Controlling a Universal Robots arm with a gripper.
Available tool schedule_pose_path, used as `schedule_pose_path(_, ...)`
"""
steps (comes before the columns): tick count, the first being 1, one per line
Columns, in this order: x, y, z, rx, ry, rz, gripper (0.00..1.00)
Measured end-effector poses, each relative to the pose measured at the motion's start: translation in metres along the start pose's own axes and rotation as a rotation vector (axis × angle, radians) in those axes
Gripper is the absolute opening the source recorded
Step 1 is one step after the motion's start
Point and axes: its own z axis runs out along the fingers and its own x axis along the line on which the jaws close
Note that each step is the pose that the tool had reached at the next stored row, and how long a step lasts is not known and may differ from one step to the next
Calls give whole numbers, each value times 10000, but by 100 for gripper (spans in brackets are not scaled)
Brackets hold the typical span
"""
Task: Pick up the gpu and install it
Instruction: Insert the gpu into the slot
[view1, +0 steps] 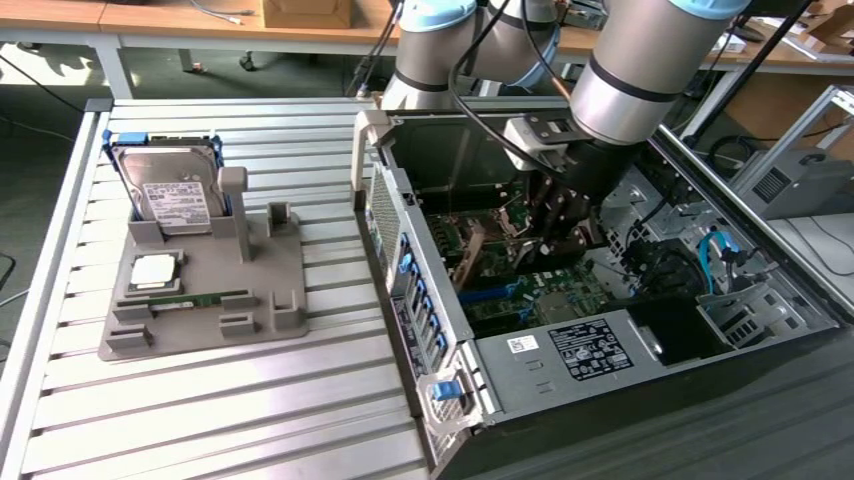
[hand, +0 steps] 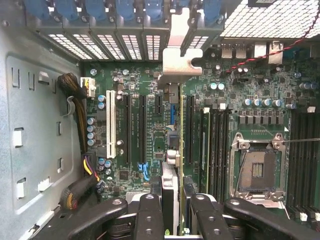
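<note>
Looking at this, the big worry is the card going in crooked. The gpu (hand: 175, 125) is held edge-on by the gripper (hand: 175, 210), jaws partly closed and pinching it on both flat sides, and it's hanging right over the motherboard (hand: 150, 165) inside the open computer case (view1: 441, 330). If the card's bottom edge isn't lined up with the long blue slot (hand: 141, 130) it's meant for, pushing down could bend the card or scrape the board. Its metal bracket (hand: 177, 55) also sits right up at the blue-tabbed rear openings (hand: 95, 10) of the case, so it could catch on that wall and tilt the whole thing. I can't tell whether the edge is touching a slot yet.

Position-wise: the card sticks straight out from between the fingertips (hand: 150, 215), running away from the wrist toward the back of the case, between the expansion slots and the memory slots (hand: 215, 145).
</note>
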Motion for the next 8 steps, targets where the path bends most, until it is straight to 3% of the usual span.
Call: schedule_pose_path(8, 0, 0, 10, 7, -2, 539, 27)
